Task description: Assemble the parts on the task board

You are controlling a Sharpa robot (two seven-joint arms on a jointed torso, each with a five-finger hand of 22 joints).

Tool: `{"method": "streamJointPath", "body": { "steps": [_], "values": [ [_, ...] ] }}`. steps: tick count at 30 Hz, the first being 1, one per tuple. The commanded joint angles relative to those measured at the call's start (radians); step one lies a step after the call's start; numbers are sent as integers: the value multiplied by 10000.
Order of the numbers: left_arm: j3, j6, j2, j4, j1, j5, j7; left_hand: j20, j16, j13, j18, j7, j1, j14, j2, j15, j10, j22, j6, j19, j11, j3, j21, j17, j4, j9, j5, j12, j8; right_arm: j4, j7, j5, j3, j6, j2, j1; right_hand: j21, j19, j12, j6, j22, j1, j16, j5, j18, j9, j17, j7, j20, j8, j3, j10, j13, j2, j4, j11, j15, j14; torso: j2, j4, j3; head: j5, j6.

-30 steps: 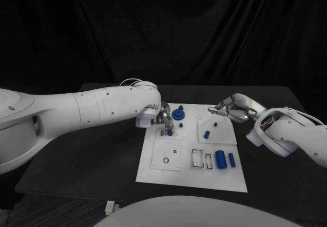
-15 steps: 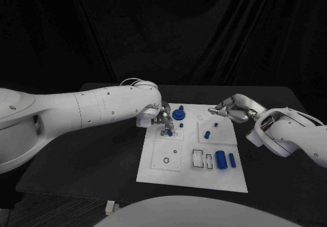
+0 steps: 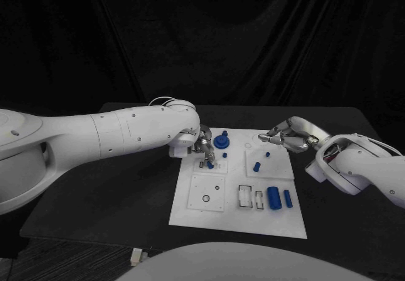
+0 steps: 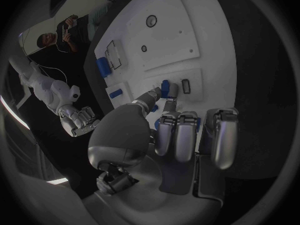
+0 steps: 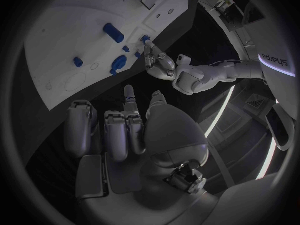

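Nothing has visibly moved since the earlier frames: your left hand [image 3: 202, 146] remains at the far-left part of the white task board [image 3: 238, 221], its fingertips [image 4: 157, 92] pinching a small blue part [image 3: 209, 164] that touches the board's surface. Your right hand [image 3: 284, 135] hovers off the board's far right corner, fingers loosely curled and grasping nothing. Near you on the board lie a large blue cylinder [image 3: 273, 196] and a slimmer blue pin [image 3: 288, 198].
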Motion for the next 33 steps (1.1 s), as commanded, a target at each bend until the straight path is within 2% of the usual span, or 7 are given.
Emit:
{"method": "streamJointPath", "body": {
  "steps": [1, 11, 21, 25, 29, 33],
  "values": [
    [-30, 12, -26, 13, -45, 163, 20, -87, 27, 2626, 153, -172, 139, 1054, 1, -74, 1036, 1741, 226, 270, -79, 517, -77, 2628, -624, 93, 118, -5, 94, 8, -140, -7, 7, 108, 2, -27, -62, -70, 22, -67, 1905, 74, 30, -18, 152, -9, 2634, -26, 14, -68, -80, 1055, 2609, 44, -6, 77, 91, 1050, -1, -3, 0, 8, -2],
    [-30, -533, -210, 187, -60, 222, 68, -92, 27, 2626, 149, -144, 291, 1054, -45, -70, 1036, 1765, 209, 284, -60, 609, -79, 2628, -1003, 499, 340, -5, 389, 9, -172, -7, 7, 140, -9, -28, -121, -106, 22, -63, 1886, 78, 30, -19, 167, -9, 2634, -27, 15, -66, -86, 1055, 2609, 46, -7, 79, 93, 1050, 4, 2, 1, 6, -2],
    [-31, -1707, -784, 887, -65, 455, 155, -80, 27, 2626, 151, -74, 295, 1054, -22, -54, 1036, 1772, 38, 283, -49, 730, -91, 2628, -1174, 743, 585, -5, 505, 19, -192, -8, 7, 137, -53, -37, -152, -125, 22, -56, 1876, 85, 30, -19, 173, -7, 2634, -27, 17, -63, -94, 1055, 2609, 50, -9, 83, 96, 1050, 1, -3, 5, 37, -2],
    [-31, -2639, -1076, 1293, -65, 380, 210, -81, 27, 2626, 156, -63, 313, 1054, 1, -60, 1036, 1762, 0, 273, -52, 769, -106, 2628, -1206, 791, 628, -5, 527, 43, -198, -8, 6, 115, -87, -45, -173, -138, 22, -50, 1869, 89, 30, -20, 178, -6, 2634, -26, 18, -60, -99, 1055, 2609, 51, -10, 85, 98, 1050, 6, -1, 4, 33, -2],
    [-32, -3963, -1484, 1924, -65, 102, 274, -83, 27, 2626, 160, -58, 325, 1054, 29, -62, 1036, 1752, -31, 264, -47, 795, -120, 2628, -1215, 819, 636, -5, 538, 93, -205, -8, 6, 87, -145, -49, -173, -138, 22, -50, 1869, 89, 30, -20, 178, -6, 2634, -26, 18, -60, -99, 1055, 2609, 51, -10, 85, 98, 1050, -6, 4, 5, 51, -2],
    [-32, -4998, -1896, 2540, -65, -48, 329, -82, 27, 2626, 161, -53, 316, 1054, 51, -60, 1036, 1754, -65, 265, -42, 796, -122, 2628, -1201, 863, 588, -5, 564, 124, -210, -8, 6, 57, -193, -57, -173, -138, 22, -50, 1869, 89, 30, -20, 178, -6, 2634, -26, 18, -60, -99, 1055, 2609, 51, -10, 85, 98, 1050, -11, 7, 8, 61, -2]
  ]
}}
